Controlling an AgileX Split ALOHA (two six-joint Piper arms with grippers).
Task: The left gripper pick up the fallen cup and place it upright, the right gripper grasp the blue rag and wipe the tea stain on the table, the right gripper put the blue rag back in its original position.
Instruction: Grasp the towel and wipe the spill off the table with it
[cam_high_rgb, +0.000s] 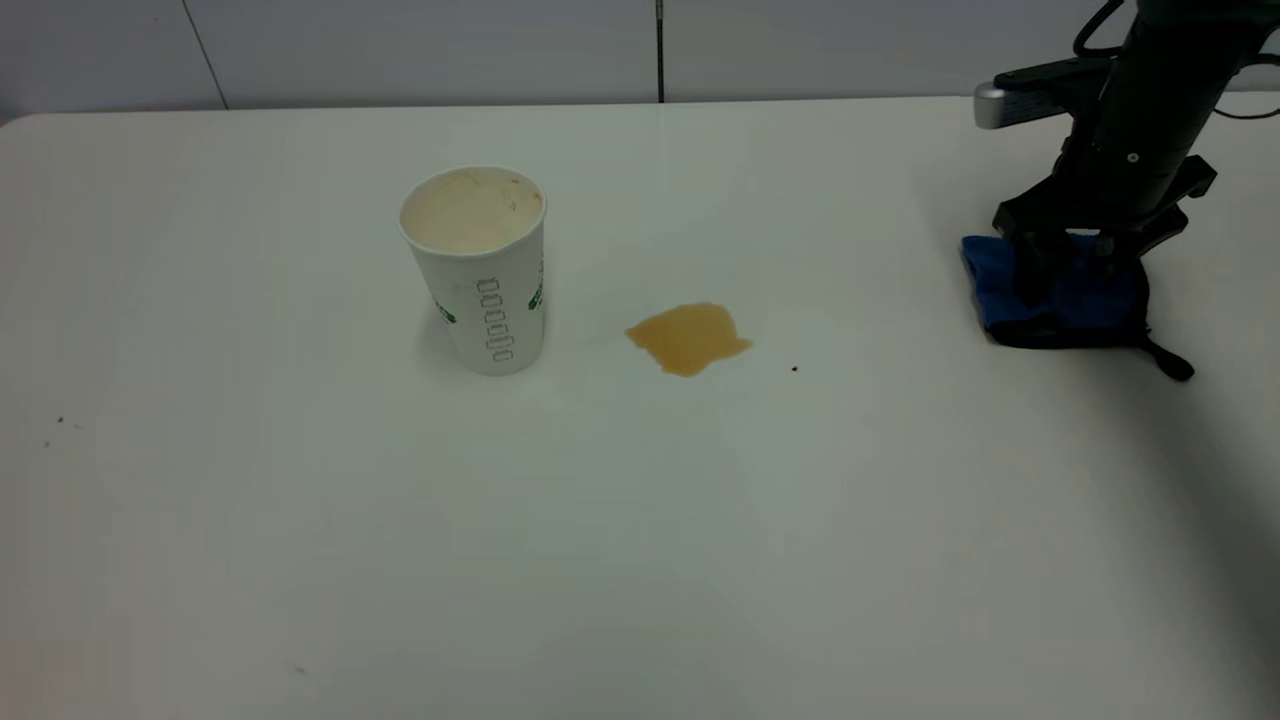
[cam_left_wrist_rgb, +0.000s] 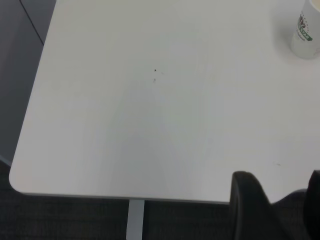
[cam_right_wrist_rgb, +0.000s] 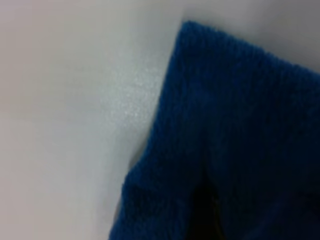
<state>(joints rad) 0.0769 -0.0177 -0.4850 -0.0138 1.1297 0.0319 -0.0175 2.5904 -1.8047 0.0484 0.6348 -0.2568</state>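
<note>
White table (cam_high_rgb: 300, 520): cup (cam_high_rgb: 482, 270) upright beside stain (cam_high_rgb: 688, 338); right gripper (cam_high_rgb: 1070, 265) down on rag (cam_high_rgb: 1060, 295), grip indiscernible.

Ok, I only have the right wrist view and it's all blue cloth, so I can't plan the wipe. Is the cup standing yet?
Observer: Yes, the cup stands upright on the table, mouth up.
Operator: Is the left arm clear of it?
Observer: The left gripper is out beyond the table's edge, far from the cup, jaws apart.
Operator: And the stain?
Observer: The tea stain lies unwiped between the cup and the blue rag, which the right gripper is down on.
</note>
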